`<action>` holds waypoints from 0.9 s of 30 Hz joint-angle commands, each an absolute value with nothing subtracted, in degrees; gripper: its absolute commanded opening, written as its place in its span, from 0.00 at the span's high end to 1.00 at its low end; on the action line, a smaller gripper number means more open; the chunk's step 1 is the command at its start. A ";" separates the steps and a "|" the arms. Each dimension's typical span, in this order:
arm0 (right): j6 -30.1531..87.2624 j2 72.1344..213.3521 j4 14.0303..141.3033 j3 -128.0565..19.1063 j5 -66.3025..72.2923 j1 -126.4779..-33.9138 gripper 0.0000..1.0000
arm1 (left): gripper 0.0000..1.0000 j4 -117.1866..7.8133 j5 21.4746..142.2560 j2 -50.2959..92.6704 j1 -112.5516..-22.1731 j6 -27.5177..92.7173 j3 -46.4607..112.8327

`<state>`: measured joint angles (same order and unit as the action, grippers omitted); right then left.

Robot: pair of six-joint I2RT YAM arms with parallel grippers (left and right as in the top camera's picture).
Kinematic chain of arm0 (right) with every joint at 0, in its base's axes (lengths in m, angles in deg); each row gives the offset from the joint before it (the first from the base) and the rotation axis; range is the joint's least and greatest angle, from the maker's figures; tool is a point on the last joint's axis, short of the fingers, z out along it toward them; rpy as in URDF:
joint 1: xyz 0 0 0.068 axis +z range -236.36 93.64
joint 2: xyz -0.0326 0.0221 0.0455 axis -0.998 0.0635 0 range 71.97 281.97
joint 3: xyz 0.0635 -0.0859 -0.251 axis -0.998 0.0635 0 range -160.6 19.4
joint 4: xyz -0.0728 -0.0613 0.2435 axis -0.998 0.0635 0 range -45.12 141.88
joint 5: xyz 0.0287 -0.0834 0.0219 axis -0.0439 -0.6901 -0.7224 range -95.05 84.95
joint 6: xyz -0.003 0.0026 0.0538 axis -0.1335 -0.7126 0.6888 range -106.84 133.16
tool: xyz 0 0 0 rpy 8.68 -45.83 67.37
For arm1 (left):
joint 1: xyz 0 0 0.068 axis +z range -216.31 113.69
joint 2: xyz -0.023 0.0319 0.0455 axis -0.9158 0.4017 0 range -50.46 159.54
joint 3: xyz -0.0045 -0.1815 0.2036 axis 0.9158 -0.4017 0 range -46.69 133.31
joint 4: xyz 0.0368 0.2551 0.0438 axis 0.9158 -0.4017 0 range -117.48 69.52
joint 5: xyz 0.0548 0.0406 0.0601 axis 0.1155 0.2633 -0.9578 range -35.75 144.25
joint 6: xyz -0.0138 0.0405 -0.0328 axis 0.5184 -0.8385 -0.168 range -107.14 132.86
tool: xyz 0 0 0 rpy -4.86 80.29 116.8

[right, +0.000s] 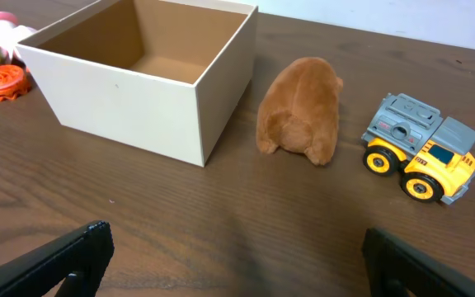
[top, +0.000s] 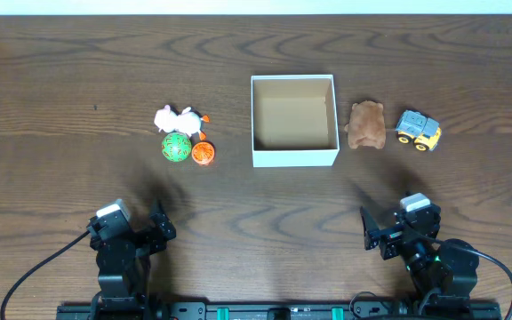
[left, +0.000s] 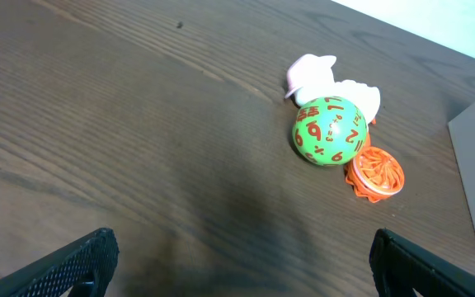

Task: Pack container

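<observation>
The container [top: 294, 158] is a square white box with a tan inside, open-topped and empty, at the table's middle; it also shows in the right wrist view [right: 130, 103]. Left of it lie a white plush toy [top: 177, 118], a green ball with red numbers [top: 176, 147] and an orange disc toy [top: 204, 153]. Right of it lie a brown plush toy [top: 365, 125] and a grey-and-yellow toy truck [top: 418, 130]. My left gripper [top: 152, 233] is open and empty near the front edge. My right gripper [top: 382, 235] is open and empty near the front edge.
The dark wooden table [top: 78, 71] spreads around the toys. The ball [left: 330, 130], the white plush [left: 316, 76] and the orange disc [left: 375, 172] show ahead of the left gripper [left: 242, 272]. The brown plush [right: 301, 109] and the truck [right: 419, 147] show ahead of the right gripper [right: 237, 264].
</observation>
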<state>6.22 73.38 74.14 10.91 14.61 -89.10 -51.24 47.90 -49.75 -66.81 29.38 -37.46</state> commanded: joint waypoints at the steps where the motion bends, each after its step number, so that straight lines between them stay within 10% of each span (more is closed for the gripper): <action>1: 6.00 73.03 74.07 11.26 14.87 -88.53 0.01 | 0.02 -51.18 47.79 -49.42 -67.05 29.51 -38.33; 18: 13.54 73.31 66.05 10.91 26.46 -88.53 0.01 | 0.02 -50.59 52.77 -47.94 -67.05 29.44 -36.34; 27: 15.22 91.39 67.84 -1.85 18.59 -88.53 0.01 | 0.02 -53.76 52.80 -25.12 -67.05 29.46 -18.07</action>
<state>14.00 84.72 67.01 4.37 21.80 -89.10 -53.08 52.40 -32.15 -66.81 29.38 -25.57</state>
